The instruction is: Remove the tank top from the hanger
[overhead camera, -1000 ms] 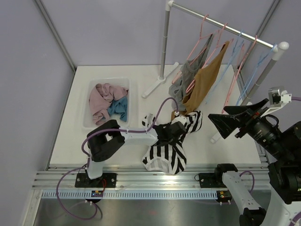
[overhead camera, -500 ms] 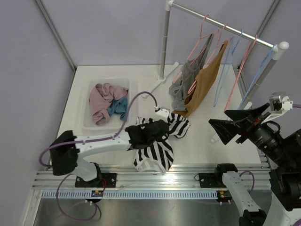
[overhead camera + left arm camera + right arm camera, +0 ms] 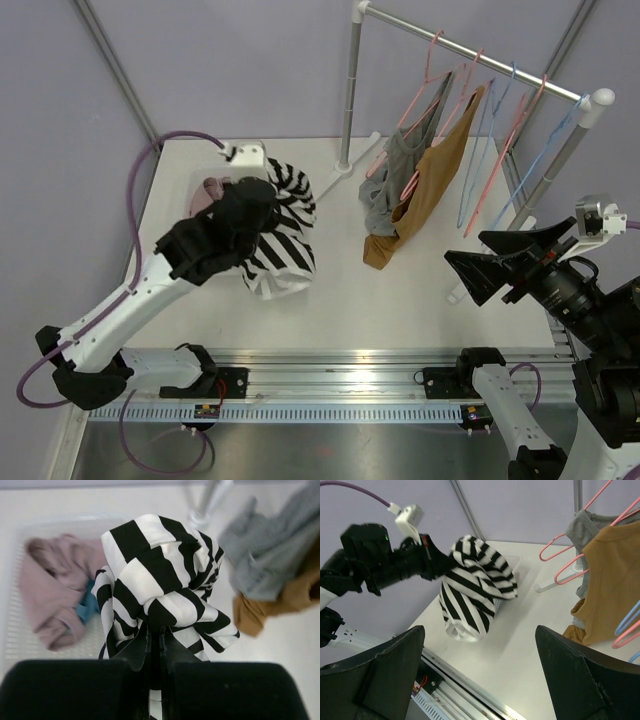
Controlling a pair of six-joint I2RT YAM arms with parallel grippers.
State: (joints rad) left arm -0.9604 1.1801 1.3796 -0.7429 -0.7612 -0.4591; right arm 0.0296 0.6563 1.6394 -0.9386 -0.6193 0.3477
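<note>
Far to the left of the clothes rail [image 3: 470, 52], shows a white bin [image 3: 12, 605] with a pink garment [image 3: 50, 590] and a blue garment [image 3: 89, 605] heaped inside. Reaches in from that same side with the long left arm, the left gripper [image 3: 155, 632] clamped tight on a black-and-white striped tank top [image 3: 160, 575]. Holds the top bunched into a loose knot at the closed fingers, the rest hanging down in folds, left of the rail's upright post and well apart from everything hung on the rail. Cannot tell from any view whether the lowest hem touches the table. Under the middle of the rail, hangs a grey top [image 3: 398, 165] and an ochre top [image 3: 435, 170] side by side on pink hangers [image 3: 559, 551], both slumped and drooping low toward the table. Further along the rail, toward its right-hand post, carries blue hangers [image 3: 629, 616] at a slant. Just beside that right-hand post, and nearer the arm bases than the rail, poses the right gripper [image 3: 470, 257] with its two black fingers spread as wide as they go, pointed leftward toward the hanging clothes and touching none of them.
</note>
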